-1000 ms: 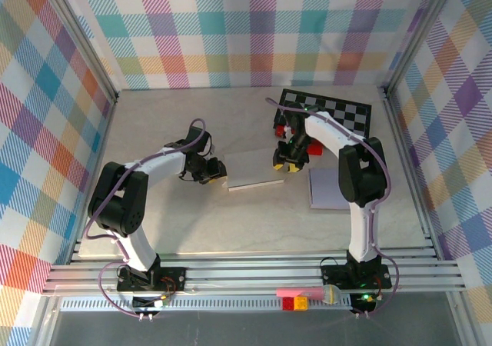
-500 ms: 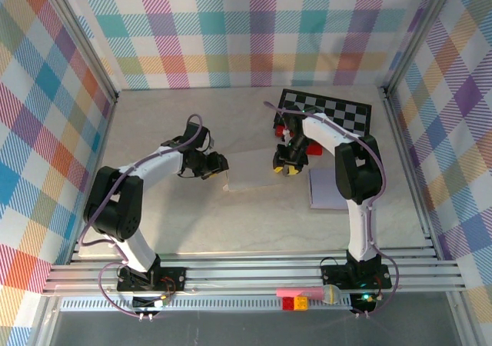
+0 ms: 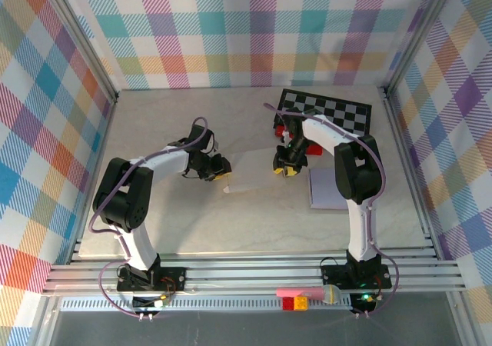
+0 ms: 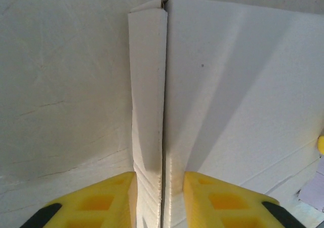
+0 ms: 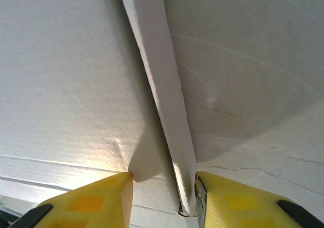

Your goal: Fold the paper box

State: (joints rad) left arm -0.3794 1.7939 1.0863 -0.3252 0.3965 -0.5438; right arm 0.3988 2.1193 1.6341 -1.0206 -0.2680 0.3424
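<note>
The paper box (image 3: 254, 169) is a flat white cardboard piece in the middle of the table, resting between both arms. In the top view my left gripper (image 3: 223, 175) is at its left end and my right gripper (image 3: 283, 169) at its right end. The left wrist view has my left gripper (image 4: 159, 180) part open around a folded side strip of the box (image 4: 228, 86), not yet gripping it. In the right wrist view my right gripper (image 5: 164, 180) straddles a raised side flap of the box (image 5: 66, 86). One pad (image 5: 228, 197) touches the flap and the other presses the panel.
A black-and-white checkered mat (image 3: 338, 111) lies at the back right, with red blocks (image 3: 315, 148) by its near edge. A pale sheet (image 3: 327, 188) lies just left of the right arm. Plaid walls close in three sides. Small coloured pieces (image 3: 296, 298) sit on the front rail.
The box still lies on the table between the grippers. Both pairs of jaws have narrowed. The left gripper shifted slightly right and nearer.
</note>
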